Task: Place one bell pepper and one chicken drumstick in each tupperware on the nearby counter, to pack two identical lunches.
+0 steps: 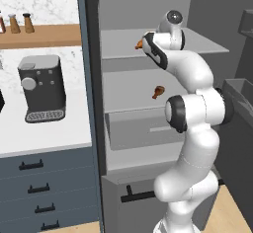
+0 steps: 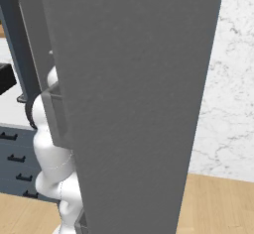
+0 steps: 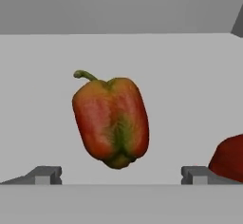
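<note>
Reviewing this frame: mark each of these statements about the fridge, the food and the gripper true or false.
1. The gripper is open, with the bell pepper ahead of it, not yet gripped. True.
2. A second red item shows at the right edge of the hand view. True.
3. Both chicken drumsticks lie on one fridge shelf. False: one drumstick is on the upper shelf, another on the shelf below.
4. The coffee machine stands inside the fridge. False: it stands on the counter.
</note>
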Available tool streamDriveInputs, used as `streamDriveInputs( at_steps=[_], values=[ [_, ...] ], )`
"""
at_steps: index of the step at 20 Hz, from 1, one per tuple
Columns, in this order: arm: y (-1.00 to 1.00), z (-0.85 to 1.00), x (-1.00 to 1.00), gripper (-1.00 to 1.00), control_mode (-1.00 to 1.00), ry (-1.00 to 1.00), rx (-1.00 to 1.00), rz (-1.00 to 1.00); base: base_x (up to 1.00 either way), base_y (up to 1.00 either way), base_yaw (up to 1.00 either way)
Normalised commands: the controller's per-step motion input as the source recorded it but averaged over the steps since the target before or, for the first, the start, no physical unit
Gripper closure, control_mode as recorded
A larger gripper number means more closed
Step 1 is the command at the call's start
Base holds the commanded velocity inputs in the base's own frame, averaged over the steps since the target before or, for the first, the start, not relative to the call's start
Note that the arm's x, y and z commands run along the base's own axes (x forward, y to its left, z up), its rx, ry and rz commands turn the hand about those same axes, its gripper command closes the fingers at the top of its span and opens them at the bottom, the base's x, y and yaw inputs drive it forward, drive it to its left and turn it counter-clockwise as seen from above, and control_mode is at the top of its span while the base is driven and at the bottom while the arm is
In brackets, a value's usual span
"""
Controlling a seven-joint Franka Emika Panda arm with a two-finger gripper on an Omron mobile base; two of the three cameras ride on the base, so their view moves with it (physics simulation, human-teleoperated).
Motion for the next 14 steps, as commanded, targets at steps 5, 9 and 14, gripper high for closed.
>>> streamDriveInputs(
  at_steps=[5,9,14],
  values=[
    [0.0,0.0,0.32,-1.0,-1.0,0.0,0.0,0.0,0.0,0.0,0.0],
    [0.0,0.0,0.35,-1.0,-1.0,0.0,0.0,0.0,0.0,0.0,0.0],
    [0.0,-0.01,0.35,-1.0,-1.0,0.0,0.0,0.0,0.0,0.0,0.0]
  ],
)
